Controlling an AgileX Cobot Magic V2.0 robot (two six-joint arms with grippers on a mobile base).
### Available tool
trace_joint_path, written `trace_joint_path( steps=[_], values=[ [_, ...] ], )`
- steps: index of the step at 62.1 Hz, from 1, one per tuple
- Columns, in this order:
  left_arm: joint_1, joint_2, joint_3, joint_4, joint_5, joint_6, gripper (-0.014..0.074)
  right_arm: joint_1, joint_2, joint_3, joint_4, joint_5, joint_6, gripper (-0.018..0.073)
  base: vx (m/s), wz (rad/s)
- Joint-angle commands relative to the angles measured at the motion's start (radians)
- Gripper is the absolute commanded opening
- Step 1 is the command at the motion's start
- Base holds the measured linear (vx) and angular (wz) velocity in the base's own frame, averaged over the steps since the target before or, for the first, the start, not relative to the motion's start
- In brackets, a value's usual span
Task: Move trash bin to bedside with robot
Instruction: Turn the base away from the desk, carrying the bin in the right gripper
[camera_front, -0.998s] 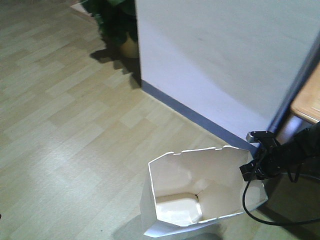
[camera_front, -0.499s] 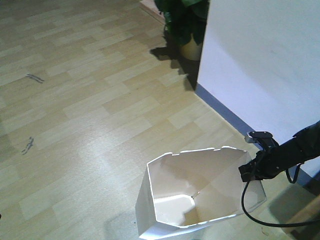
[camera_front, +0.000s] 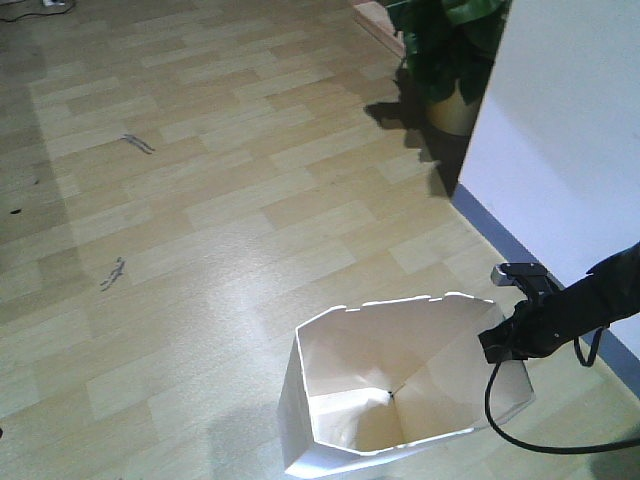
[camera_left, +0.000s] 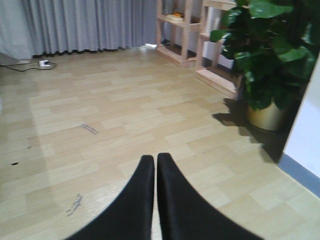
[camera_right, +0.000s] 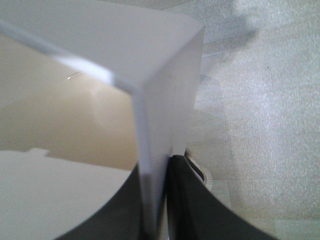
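Note:
The white faceted trash bin (camera_front: 400, 400) stands at the bottom of the front view, its cream inside showing. My right gripper (camera_front: 500, 343) is shut on the right rim of the bin, on a slim black arm with a trailing black cable (camera_front: 510, 425). In the right wrist view the bin wall (camera_right: 160, 100) runs between the two black fingers of the right gripper (camera_right: 159, 200). My left gripper (camera_left: 155, 165) is shut with nothing in it, hanging over bare wooden floor. The bedside is out of view.
A white wall with a blue-grey skirting (camera_front: 560, 120) stands to the right. A potted green plant (camera_front: 450, 50) sits by its corner, beside wooden shelves (camera_left: 190, 30). Grey curtains (camera_left: 80, 25) hang at the back. Dark scuff marks (camera_front: 115, 270) dot the floor.
The view has swung left: the wall and the plant have slid to the right and more open floor shows. The bin and the right gripper keep the same place in the picture.

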Motion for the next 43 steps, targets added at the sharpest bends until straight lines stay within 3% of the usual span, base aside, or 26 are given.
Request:
trace_joint_path(
  steps=[1,43],
  values=[
    [0.001,-0.014,0.012,-0.004,-0.069,-0.006,-0.0006,-0.001,-0.077,-0.013,0.054,0.185,-0.001,-0.0005,0.08,0.30],
    [0.001,-0.014,0.012,-0.004,-0.069,-0.006,-0.0006,-0.001,-0.077,-0.013,0.054,0.185,-0.001,-0.0005,0.09,0.37]
  ],
)
